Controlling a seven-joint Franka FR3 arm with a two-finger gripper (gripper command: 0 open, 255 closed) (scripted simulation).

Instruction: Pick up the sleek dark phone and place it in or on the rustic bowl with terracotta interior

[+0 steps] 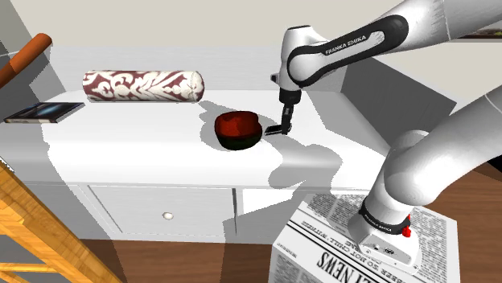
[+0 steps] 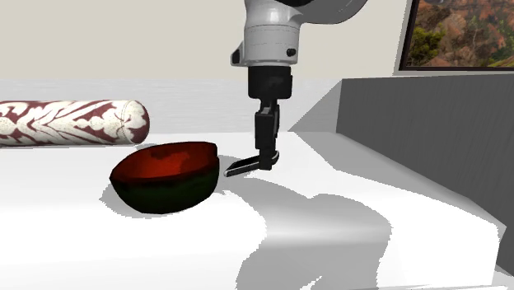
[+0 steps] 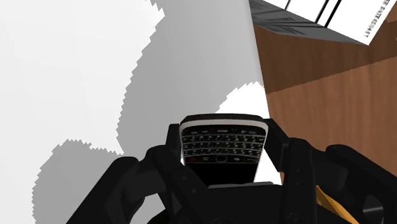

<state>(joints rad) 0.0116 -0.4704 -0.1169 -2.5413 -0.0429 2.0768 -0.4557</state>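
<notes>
The pincer (image 2: 268,156) is pinching the phone (image 2: 240,167), its two black fingers (image 3: 175,156) pressed against the long side edges of the handset. The keypad faces up toward the wrist camera. The phone juts out of the grip almost level, its free end tipping slightly down toward the bowl (image 2: 165,194), and it appears to hang just above the white tabletop (image 1: 121,141) rather than rest on it. The bowl, dark outside and red-brown inside, sits about midway between the tabletop's front and back edges. The phone is just beside the bowl's rim, on the side toward the tabletop end nearest the stand, and is not yet over the hollow. The phone looks like a small, stiff slab, probably light, with smooth, glossy faces and a silvery rim. That finish likely makes it slippery, so a grip across the narrow width on the flat side edges suits it better than one on the faces. It is held near one end with most of its length sticking out, so it could pivot or slide between the pads if it is swung quickly. The keypad and screen face are the delicate parts, so it probably wants lowering into the bowl rather than dropping from height.
</notes>
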